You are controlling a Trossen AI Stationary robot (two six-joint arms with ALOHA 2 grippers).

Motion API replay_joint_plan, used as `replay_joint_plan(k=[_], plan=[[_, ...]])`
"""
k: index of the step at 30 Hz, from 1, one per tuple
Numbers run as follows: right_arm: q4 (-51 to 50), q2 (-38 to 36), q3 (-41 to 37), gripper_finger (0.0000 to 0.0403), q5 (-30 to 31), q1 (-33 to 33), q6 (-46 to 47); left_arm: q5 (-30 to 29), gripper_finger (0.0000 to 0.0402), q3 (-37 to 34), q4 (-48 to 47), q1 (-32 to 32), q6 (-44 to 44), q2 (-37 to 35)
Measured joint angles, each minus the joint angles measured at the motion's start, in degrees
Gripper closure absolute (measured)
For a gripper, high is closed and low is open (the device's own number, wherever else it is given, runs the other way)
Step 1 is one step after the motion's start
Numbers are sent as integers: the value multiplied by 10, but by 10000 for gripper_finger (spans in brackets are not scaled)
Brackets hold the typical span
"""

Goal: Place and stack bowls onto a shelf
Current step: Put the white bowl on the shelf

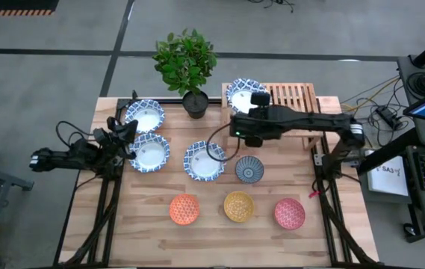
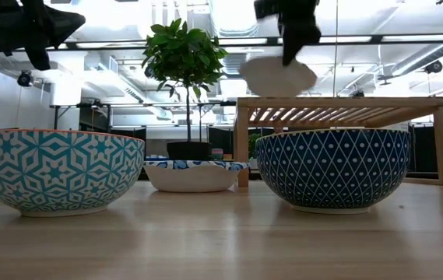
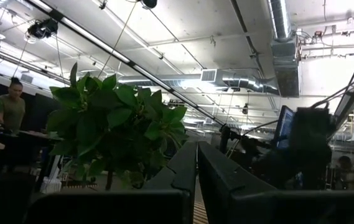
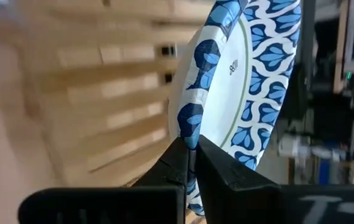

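Observation:
My right gripper (image 1: 248,99) is shut on a blue-and-white patterned bowl (image 1: 240,91) at the left end of the slatted wooden shelf (image 1: 296,97). In the low view this bowl (image 2: 277,76) sits just at the shelf's top (image 2: 338,102); whether it touches, I cannot tell. Three more blue-and-white bowls (image 1: 145,116) (image 1: 150,153) (image 1: 203,161) stand on their bases on the tabletop. The small dark blue bowl (image 1: 249,169), the orange (image 1: 184,209), yellow (image 1: 238,206) and pink-red (image 1: 290,214) ones stand nearer. My left gripper (image 1: 126,128) waits shut, raised between the two left bowls. My right gripper pinches the bowl's rim (image 4: 192,134) between its two fingers, one finger (image 4: 180,163) on the patterned outside and one (image 4: 221,169) on the white inside. The fingers come from above, pointing down, on the bowl's right side. The bowl sits tilted in the hold, over the shelf's left end.
A potted plant (image 1: 187,63) stands at the table's far edge, just left of the shelf. The shelf's slats to the right of the held bowl (image 1: 302,96) are bare. Cables and equipment lie beyond the table's right edge (image 1: 391,119). A person (image 3: 12,106) stands far off in the room.

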Motion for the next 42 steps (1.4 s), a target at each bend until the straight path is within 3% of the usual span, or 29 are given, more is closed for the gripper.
replay_joint_plan(k=[9, 23, 29, 42], plan=[[-28, 45, 0, 390, -11, -24, 6, 0, 402, 0, 0, 0, 0, 0], [-16, 18, 0, 392, -98, -23, 38, 0, 402, 0, 1, 0, -14, 0], [2, 20, 0, 389, -86, -23, 47, 0, 402, 0, 3, 0, -17, 0], [5, 25, 0, 242, -86, -22, 54, 0, 402, 0, 3, 0, -17, 0]])
